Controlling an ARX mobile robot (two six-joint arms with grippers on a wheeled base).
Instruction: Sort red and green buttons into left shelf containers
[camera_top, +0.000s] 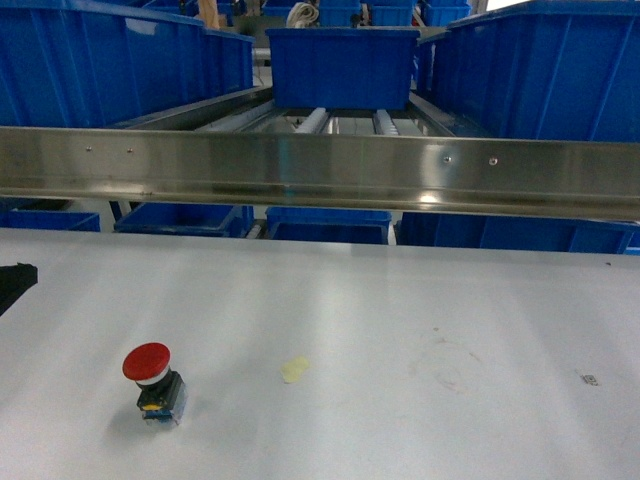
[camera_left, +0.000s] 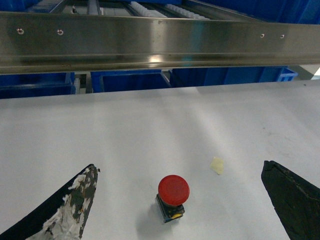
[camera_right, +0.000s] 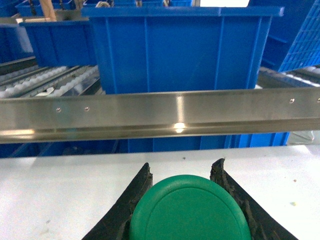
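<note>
No brand, label or legible writing appears in any view.

Buttons, two in all. One red button (camera_top: 152, 382) stands alone on the white table (camera_top: 420, 330), at its near left in the head view: wide red mushroom cap, white collar, black-blue body with a yellow spot. One green button (camera_right: 190, 209), a broad round green cap, appears only in the right wrist view.

Left gripper (camera_left: 182, 200): its two dark fingers (camera_left: 75, 200) are spread wide, one at either side of the red button and touching neither it nor each other; the left finger's surface is flaked white. In the head view only a dark edge shows at the far left.

Right gripper (camera_right: 182, 172): its fingertips are pressed against both sides of the green cap, clamped on it above the table. It does not appear in the head view.

Shelf: a steel rail (camera_top: 320, 170) spans every view. In the head view, three blue tubs sit on the rollers above it: a left tub (camera_top: 110, 65), a centre tub (camera_top: 340, 65) and a right tub (camera_top: 540, 70). Further blue tubs show below the rail.

One small pale yellowish scrap (camera_top: 295, 369) lies on the table to the right of the red button, apart from it; the left wrist view shows it too.
</note>
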